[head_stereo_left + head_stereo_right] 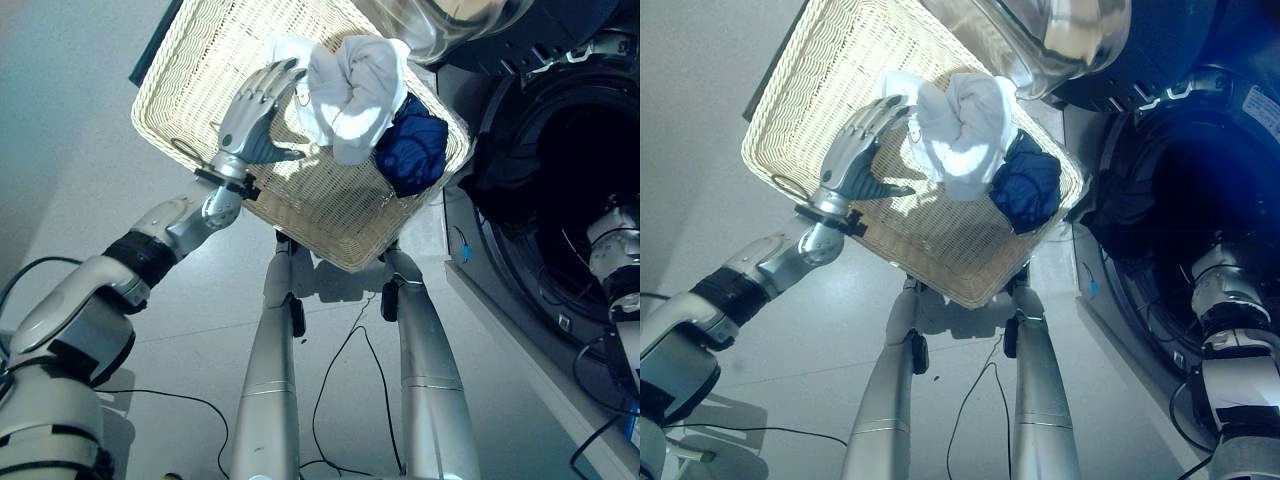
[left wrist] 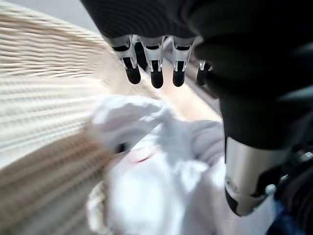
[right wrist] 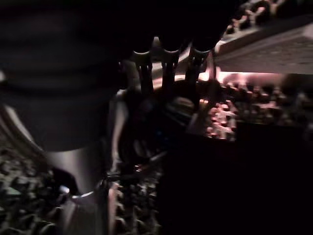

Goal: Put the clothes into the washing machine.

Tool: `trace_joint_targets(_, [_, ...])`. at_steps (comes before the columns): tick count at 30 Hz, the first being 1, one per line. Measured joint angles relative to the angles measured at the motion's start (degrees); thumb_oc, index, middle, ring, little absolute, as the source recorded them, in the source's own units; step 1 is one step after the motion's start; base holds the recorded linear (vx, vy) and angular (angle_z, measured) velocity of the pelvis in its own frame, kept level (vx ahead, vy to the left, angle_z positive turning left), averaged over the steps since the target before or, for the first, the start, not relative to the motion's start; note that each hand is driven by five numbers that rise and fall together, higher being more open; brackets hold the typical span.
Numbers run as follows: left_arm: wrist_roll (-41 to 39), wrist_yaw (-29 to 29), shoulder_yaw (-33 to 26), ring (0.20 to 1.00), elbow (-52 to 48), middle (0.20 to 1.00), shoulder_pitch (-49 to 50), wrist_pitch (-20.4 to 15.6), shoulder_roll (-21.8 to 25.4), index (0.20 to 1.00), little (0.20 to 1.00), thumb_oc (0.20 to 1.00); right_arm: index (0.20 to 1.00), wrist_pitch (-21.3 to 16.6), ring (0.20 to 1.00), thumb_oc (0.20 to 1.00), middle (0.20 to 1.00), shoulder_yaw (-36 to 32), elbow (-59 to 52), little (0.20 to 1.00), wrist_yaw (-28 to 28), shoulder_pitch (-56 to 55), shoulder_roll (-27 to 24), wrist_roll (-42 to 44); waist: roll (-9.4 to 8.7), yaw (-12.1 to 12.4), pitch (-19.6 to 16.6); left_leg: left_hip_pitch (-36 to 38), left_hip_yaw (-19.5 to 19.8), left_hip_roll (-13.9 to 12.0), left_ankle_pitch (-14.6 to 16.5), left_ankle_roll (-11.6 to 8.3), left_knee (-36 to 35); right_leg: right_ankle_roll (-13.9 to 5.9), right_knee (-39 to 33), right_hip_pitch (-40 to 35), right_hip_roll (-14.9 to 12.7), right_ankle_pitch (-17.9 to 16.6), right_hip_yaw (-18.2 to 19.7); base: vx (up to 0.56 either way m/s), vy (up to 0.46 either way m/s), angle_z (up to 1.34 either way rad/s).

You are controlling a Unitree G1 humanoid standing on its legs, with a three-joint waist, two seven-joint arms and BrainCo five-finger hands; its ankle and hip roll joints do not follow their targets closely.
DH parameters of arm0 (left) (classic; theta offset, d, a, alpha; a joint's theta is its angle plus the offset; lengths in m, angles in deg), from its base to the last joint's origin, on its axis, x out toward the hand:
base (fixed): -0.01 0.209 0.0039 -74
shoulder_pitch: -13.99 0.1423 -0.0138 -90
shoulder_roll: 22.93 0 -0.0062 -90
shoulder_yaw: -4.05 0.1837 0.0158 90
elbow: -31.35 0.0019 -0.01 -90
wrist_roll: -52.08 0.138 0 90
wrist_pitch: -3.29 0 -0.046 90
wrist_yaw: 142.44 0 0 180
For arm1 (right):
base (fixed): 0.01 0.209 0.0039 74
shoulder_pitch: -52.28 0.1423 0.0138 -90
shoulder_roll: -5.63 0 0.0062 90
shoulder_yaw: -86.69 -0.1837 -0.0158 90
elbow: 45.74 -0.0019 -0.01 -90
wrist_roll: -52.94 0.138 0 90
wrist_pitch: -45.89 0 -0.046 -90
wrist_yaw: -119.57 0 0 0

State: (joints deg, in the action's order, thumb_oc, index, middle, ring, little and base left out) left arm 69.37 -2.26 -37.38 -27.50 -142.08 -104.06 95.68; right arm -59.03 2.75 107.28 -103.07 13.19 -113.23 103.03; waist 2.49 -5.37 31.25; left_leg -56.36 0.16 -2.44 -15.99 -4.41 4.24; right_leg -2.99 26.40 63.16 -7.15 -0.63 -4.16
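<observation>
A wicker laundry basket (image 1: 200, 60) stands raised above the floor in front of me. A bundle of white clothes (image 1: 350, 90) lies in it, with a dark blue garment (image 1: 415, 150) beside it at the basket's right corner. My left hand (image 1: 250, 115) is inside the basket, open, with its fingertips (image 2: 156, 73) at the edge of the white cloth (image 2: 151, 186) and nothing held. My right arm (image 1: 615, 250) reaches into the washing machine's dark drum (image 1: 570, 200). There my right hand (image 3: 168, 68) shows straight fingers in the gloom, and they grip nothing.
The washing machine stands at my right with its round glass door (image 1: 450, 25) swung open above the basket's far corner. Pale floor (image 1: 80, 180) lies to the left of the basket.
</observation>
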Motion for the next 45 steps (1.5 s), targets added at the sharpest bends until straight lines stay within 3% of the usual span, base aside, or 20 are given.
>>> trace_joint_targets(8, [2.29, 0.95, 2.6, 1.0, 1.28, 1.0, -2.8, 4.1, -5.08, 1.0, 1.0, 1.0, 1.0, -0.74, 1.0, 1.0, 1.0, 3.68, -4.46, 1.0, 2.92, -3.74, 4.66, -2.06, -0.1, -1.83, -0.06, 0.04, -0.64, -0.3, 0.91, -0.06, 0.52, -0.23, -0.07, 0.32, 0.48, 0.11, 0.91, -0.01, 0.014, -0.04])
trace_joint_targets(15, [7.53, 3.96, 4.52, 1.0, 11.37, 1.0, -7.08, 10.62, -8.23, 1.0, 1.0, 1.0, 1.0, -3.05, 1.0, 1.0, 1.0, 7.17, -13.69, 1.0, 4.63, -3.99, 8.59, -4.69, -0.39, -4.75, -0.19, -0.56, -2.35, -0.56, 1.17, -0.02, 0.63, 0.03, -0.64, 1.38, 0.91, -0.4, 2.16, 0.0, 0.042, -0.06])
trace_joint_targets(24, [11.23, 7.81, 6.73, 1.0, 17.9, 1.0, -9.85, 14.24, -8.92, 1.0, 1.0, 1.0, 1.0, -5.12, 1.0, 1.0, 1.0, 9.43, -22.02, 1.0, 4.19, -4.91, 9.53, -7.53, -1.02, -5.03, -0.49, -0.29, -4.48, -0.71, 2.31, 0.34, 1.3, -0.54, -0.68, 1.86, 1.07, -0.35, 3.67, 0.01, 0.039, -0.05])
trace_joint_targets(36, [13.62, 8.27, 6.43, 1.0, 19.44, 1.0, -9.78, 18.08, -9.92, 1.0, 1.0, 1.0, 1.0, -5.15, 1.0, 1.0, 1.0, 10.51, -29.86, 1.0, 0.8, -6.15, 10.74, -12.75, -1.83, -5.0, -0.93, -0.42, -4.91, -1.03, 2.54, 0.24, 1.4, -1.02, -1.67, 1.95, 1.37, -0.81, 3.96, 0.0, 0.006, -0.02])
trace_joint_targets(37, [14.17, 8.42, 6.34, 0.586, 19.51, 0.586, -9.72, 18.19, -9.91, 0.586, 0.586, 0.586, 1.0, -5.13, 1.0, 1.0, 1.0, 10.52, -30.72, 1.0, 0.37, -6.2, 10.91, -13.81, -2.06, -4.97, -1.05, -0.43, -4.91, -1.09, 2.54, 0.18, 1.4, -1.02, -1.67, 1.96, 1.43, -0.81, 3.96, 0.0, 0.0, 0.0])
trace_joint_targets(39, [14.9, 9.28, 6.24, 0.2, 19.72, 0.2, -9.58, 18.3, -9.9, 0.2, 0.2, 0.2, 1.0, -5.13, 1.0, 1.0, 1.0, 10.51, -31.5, 1.0, -0.2, -6.19, 11.89, -14.77, -2.81, -4.95, -1.47, -0.42, -4.93, -1.24, 2.63, 0.03, 1.5, -1.02, -1.68, 1.97, 1.58, -0.81, 3.98, 0.0, 0.0, -0.02])
trace_joint_targets(42, [15.73, 10.92, 5.84, 0.2, 19.73, 0.2, -9.77, 19.02, -10.04, 0.2, 0.2, 0.2, 1.0, -5.06, 1.0, 1.0, 1.0, 10.49, -32.34, 1.0, -0.41, -6.22, 13.68, -15.73, -4.19, -4.9, -2.26, -0.39, -4.96, -1.37, 2.71, -0.08, 1.57, -1.01, -1.76, 1.98, 1.73, -0.81, 4.06, 0.0, 0.0, 0.0])
trace_joint_targets(45, [15.72, 12.75, 3.69, 0.2, 19.76, 0.2, -10.89, 19.61, -11.12, 0.2, 0.2, 0.2, 1.0, -5.03, 1.0, 1.0, 1.0, 10.48, -34.79, 1.0, -0.52, -6.22, 14.78, -16.41, -4.39, -4.91, -2.43, -0.33, -5.03, -1.33, 2.68, -0.2, 1.57, -0.99, -1.6, 1.9, 1.73, -0.83, 4.15, 0.0, 0.0, 0.0])
